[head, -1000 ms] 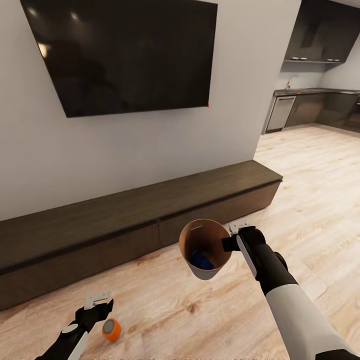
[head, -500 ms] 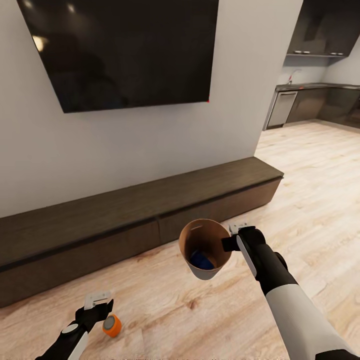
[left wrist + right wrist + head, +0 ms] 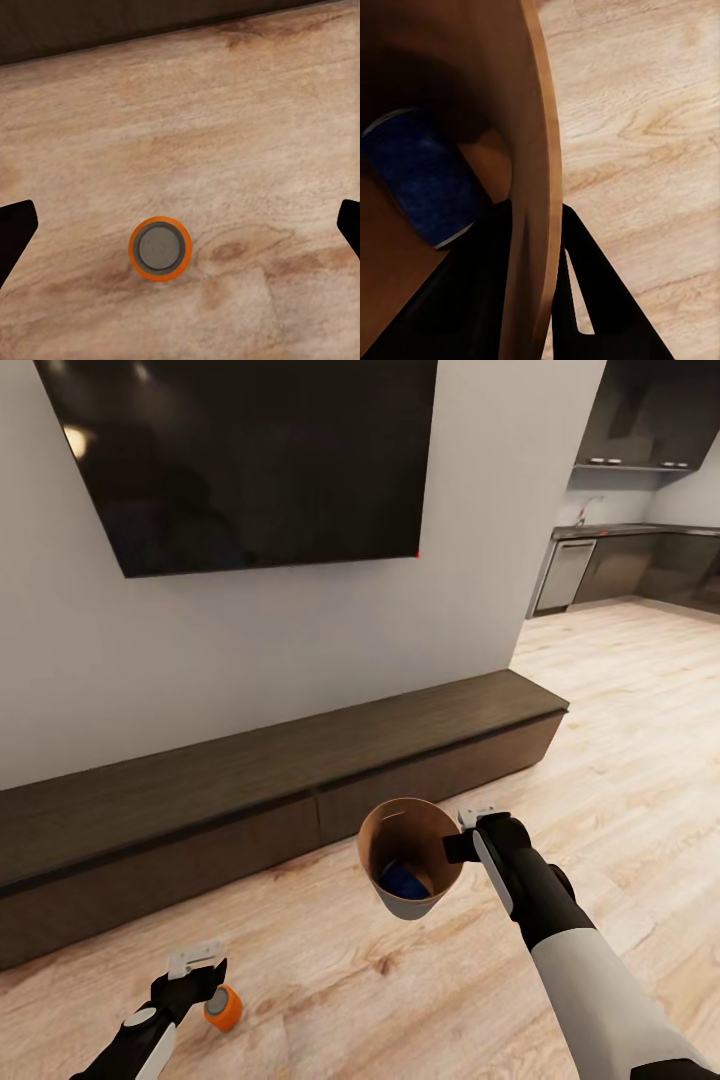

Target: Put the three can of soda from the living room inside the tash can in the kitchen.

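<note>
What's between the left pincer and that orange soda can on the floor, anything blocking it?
Nothing visible. The left pincer hangs open over the orange soda can, which stands upright on bare plank floor between the fingertips. The low dark cabinet sits farther back, off the path down.

The right arm has a white forearm sleeve that narrows into a glossy black wrist, and a white stripe runs along the black housing behind the right gripper. A small pale grey bracket sits at its tip. The left arm shows the same black casing with a white panel and a small white oval mark. The left gripper carries a pale grey bracket with what may be two screw holes. Its jaws are matt black.
</note>
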Available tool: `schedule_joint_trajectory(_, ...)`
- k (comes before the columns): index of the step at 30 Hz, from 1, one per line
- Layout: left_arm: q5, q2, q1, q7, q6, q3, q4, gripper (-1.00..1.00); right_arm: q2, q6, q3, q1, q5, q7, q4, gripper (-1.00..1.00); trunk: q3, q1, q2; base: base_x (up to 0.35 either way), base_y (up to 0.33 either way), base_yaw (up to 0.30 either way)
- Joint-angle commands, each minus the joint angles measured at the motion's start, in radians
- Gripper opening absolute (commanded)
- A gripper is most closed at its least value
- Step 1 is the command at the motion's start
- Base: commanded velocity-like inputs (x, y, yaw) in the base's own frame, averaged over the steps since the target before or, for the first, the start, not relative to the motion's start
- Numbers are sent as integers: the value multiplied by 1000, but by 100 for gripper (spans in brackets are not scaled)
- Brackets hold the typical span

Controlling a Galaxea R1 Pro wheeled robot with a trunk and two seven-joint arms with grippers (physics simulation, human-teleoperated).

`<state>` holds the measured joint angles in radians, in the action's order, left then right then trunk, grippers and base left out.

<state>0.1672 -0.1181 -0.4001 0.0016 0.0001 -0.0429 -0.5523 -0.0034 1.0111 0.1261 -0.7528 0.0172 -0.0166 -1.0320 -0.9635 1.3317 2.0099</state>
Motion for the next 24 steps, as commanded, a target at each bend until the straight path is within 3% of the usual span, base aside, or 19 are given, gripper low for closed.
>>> schedule_joint_trajectory(1,0,0,0,0,0,0,0,100,0,0,0,0,-14,-4,0,-100,0,0,0,0,0,0)
schedule_joint_trajectory(24,0,0,0,-1,0,0,0,100,0,0,0,0,-14,-4,0,-100,-27,0,0,0,0,0)
